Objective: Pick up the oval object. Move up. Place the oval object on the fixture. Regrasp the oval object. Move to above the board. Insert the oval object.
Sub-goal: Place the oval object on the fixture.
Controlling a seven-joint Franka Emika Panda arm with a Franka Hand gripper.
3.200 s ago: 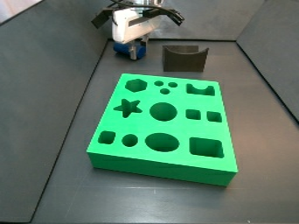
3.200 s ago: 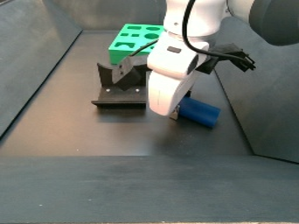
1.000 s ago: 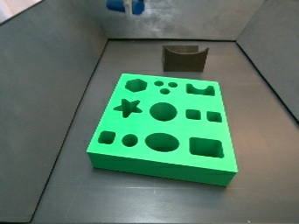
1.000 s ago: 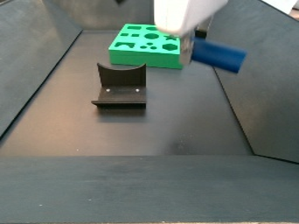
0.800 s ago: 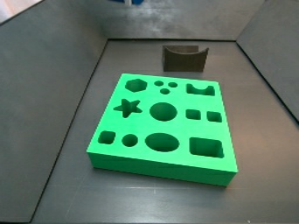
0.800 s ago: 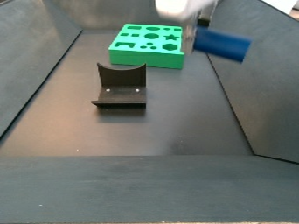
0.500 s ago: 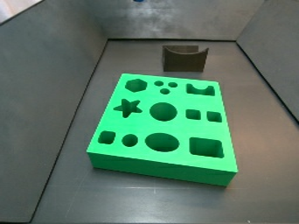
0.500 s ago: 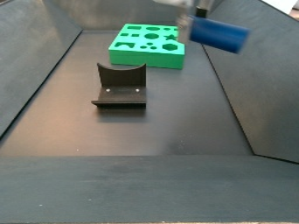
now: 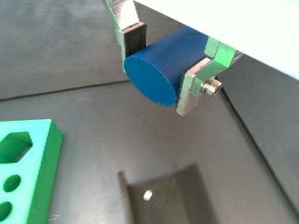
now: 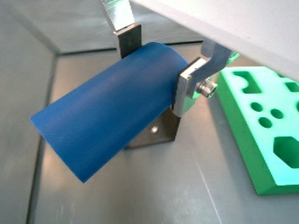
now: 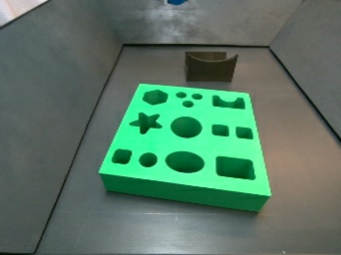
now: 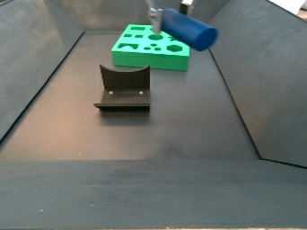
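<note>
- gripper (image 9: 167, 61) up high over the floor, pinching the oval object (image 9: 163, 66) between its two silver fingers (image 9: 201, 77); both wrist views show the pads pressed on opposite sides of the peg
- oval object in a wrist view (image 10: 107, 104): dark-blue, long body sticks out well past the fingers, held near one end only
- in a side view the oval object (image 12: 191, 29) hangs in the air, tilted, near the top edge of frame, clear of everything; only a sliver of the gripper (image 12: 156, 15) shows beside it
- in a side view only a small blue bit of the oval object (image 11: 174, 3) shows at the top edge, rest cut off
- fixture (image 11: 210, 66) stands on the dark floor just behind the far edge of the board (image 11: 190, 145), apart from it, notch empty
- fixture (image 12: 122, 88) in a side view: L-shaped on its base plate, near the board (image 12: 153, 46), not touching
- board holes all empty, incl. the oval hole (image 11: 184, 162)
- wrist views: fixture (image 9: 170, 198) and board corner (image 9: 26, 171) lie below the gripper
</note>
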